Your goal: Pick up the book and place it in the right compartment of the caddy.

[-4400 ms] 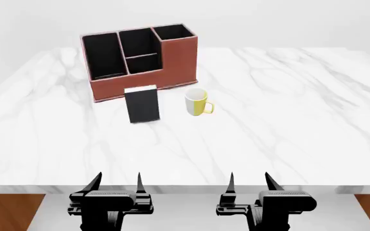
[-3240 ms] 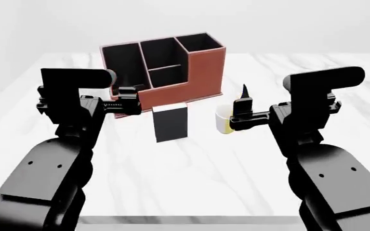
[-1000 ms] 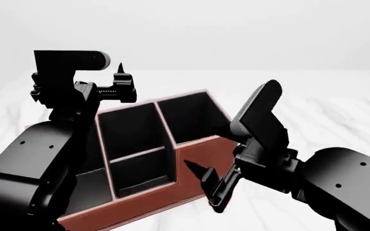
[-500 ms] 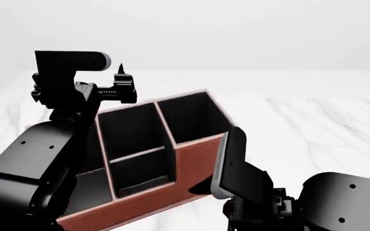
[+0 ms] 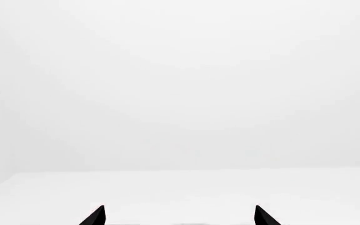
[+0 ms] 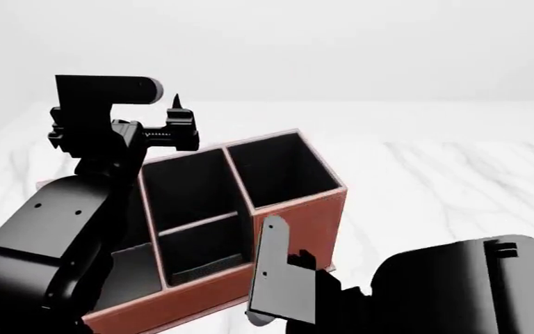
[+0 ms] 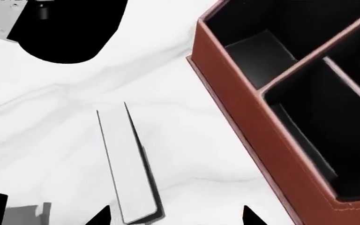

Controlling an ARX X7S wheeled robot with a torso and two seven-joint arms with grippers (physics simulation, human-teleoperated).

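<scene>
Fingertips of the right gripper (image 7: 174,216) sat at the near edge of the right wrist view, two black points set wide apart with nothing held between them; the book (image 7: 127,164) stood on its edge on the white marble table (image 7: 55,122), and its white page edge faced up toward the camera; the near end of the book lay in the gap between the two tips, but neither tip touched it. Just beside the book stood the caddy (image 7: 249,136), with its red-brown wall close to the book but not touching it; its black-lined sections showed from above. In the head view the book was hidden behind the big black right arm (image 6: 452,292), which filled the near corner; past that arm rose the tall end of the caddy, and the right compartment (image 6: 281,170) was a deep dark square with nothing seen in it. Farther back on the left, the left gripper (image 6: 176,129) hung high in the air, over the far left part of the caddy; in the left wrist view its two tips were wide apart with nothing between them, and only the far table edge (image 5: 186,187) and a pale wall (image 5: 180,84) showed beyond.
</scene>
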